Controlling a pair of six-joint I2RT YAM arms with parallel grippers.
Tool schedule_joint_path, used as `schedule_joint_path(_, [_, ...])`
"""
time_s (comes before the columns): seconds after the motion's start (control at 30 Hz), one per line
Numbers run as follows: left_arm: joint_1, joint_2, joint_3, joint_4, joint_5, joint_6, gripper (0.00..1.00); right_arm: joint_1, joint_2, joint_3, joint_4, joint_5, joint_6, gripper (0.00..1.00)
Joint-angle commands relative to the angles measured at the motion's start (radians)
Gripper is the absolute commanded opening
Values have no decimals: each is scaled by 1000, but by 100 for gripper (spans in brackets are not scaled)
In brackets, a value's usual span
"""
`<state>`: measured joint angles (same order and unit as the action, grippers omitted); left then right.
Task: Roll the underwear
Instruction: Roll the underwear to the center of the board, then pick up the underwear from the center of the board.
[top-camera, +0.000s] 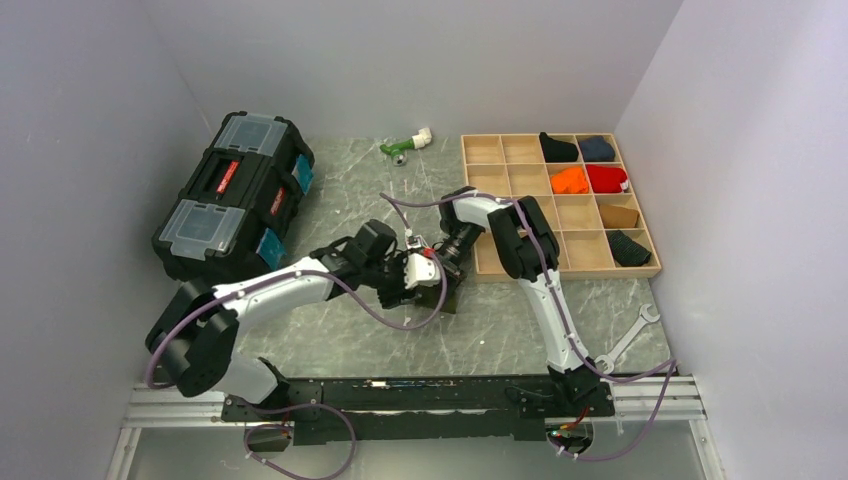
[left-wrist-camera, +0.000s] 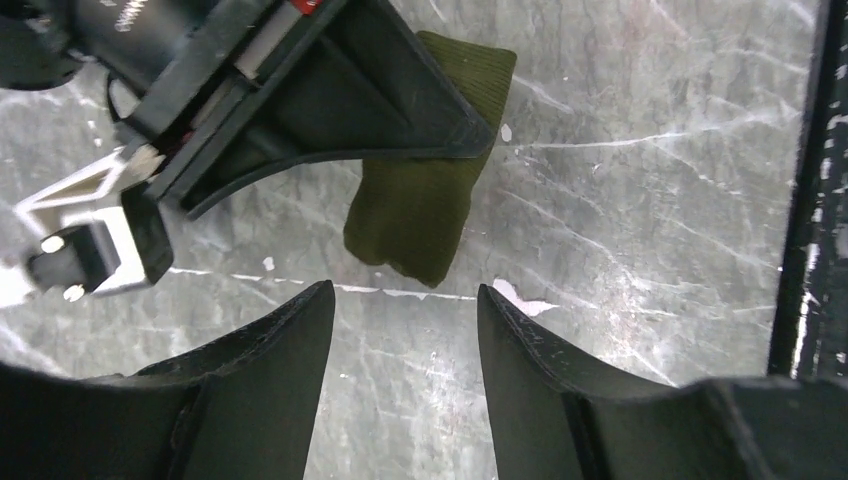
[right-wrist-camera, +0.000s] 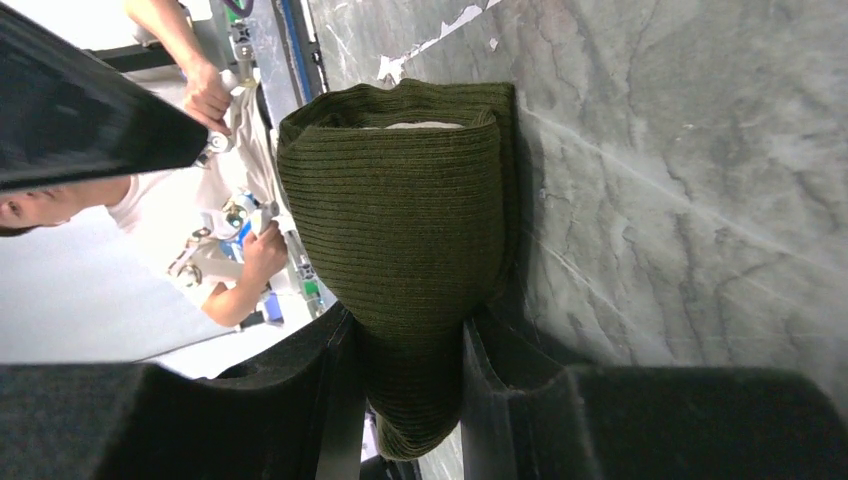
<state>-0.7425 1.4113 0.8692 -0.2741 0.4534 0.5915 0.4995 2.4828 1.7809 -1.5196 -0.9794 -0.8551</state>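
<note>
Your right claw (right-wrist-camera: 405, 330) is clamped on the rolled underwear (right-wrist-camera: 400, 200), which rests against the table (right-wrist-camera: 680, 200) in front of both arms. Your left claw (left-wrist-camera: 405, 300) stands apart and empty just beside it. Pinch firmly so the roll cannot spring loose, and tuck any stray edge with the left.

Lab test booth: white walls (top-camera: 420, 60), marbled table (top-camera: 480, 335), toolbox (top-camera: 235, 195).

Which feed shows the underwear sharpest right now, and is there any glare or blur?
Right wrist: sharpest, the underwear fills the frame with crisp ribbing and no glare. Left wrist: also in focus, but half hidden. Top external: evenly lit, yet the cloth is a small dark patch.
</note>
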Motion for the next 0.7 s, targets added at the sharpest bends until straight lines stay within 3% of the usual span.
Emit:
schedule_joint_path(0.0, [-71,58,30,82,-106,39,60,13,73,15,60,89,-86,0])
schedule_joint_path(0.33, [-156,129,35,159,-215,72,65,11,99,29,37,87,-100,1])
schedule_joint_path(0.67, [-174,192,67,140,-189,100,68,11,110,32,25,79,-110,1])
